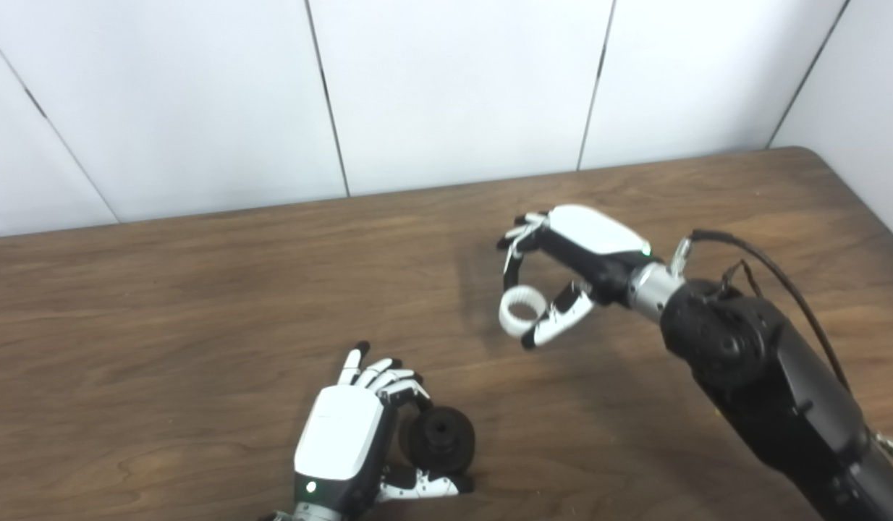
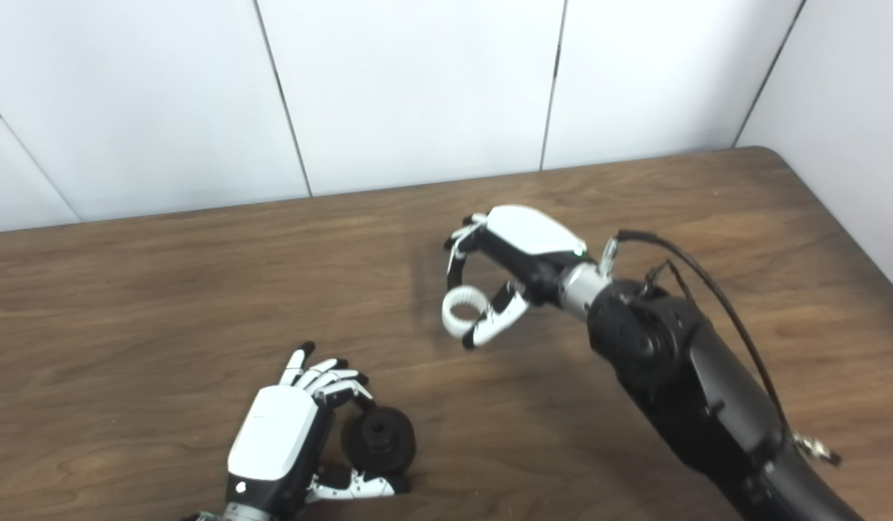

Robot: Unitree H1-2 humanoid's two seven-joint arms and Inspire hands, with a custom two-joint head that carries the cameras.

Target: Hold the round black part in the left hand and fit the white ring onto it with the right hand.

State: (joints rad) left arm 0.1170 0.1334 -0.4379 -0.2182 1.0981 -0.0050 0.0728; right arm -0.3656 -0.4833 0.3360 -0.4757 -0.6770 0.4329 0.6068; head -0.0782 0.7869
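The round black part [image 1: 441, 438] has a hole in its face and sits low near the table's front edge, held in my left hand [image 1: 349, 434], which is shut on it with fingers above and thumb below. My right hand [image 1: 562, 271] hovers above the table to the upper right, shut on the white ring [image 1: 521, 310], pinched between fingertips and thumb. The ring hangs clear of the black part, some way up and to its right. In the right eye view the same ring [image 2: 464, 310] and black part [image 2: 379, 438] are visible.
A brown wooden table [image 1: 200, 304] fills the view, with its far edge against a white panelled wall [image 1: 446, 87]. The right arm's black forearm [image 1: 772, 391] with a loose cable crosses the right side.
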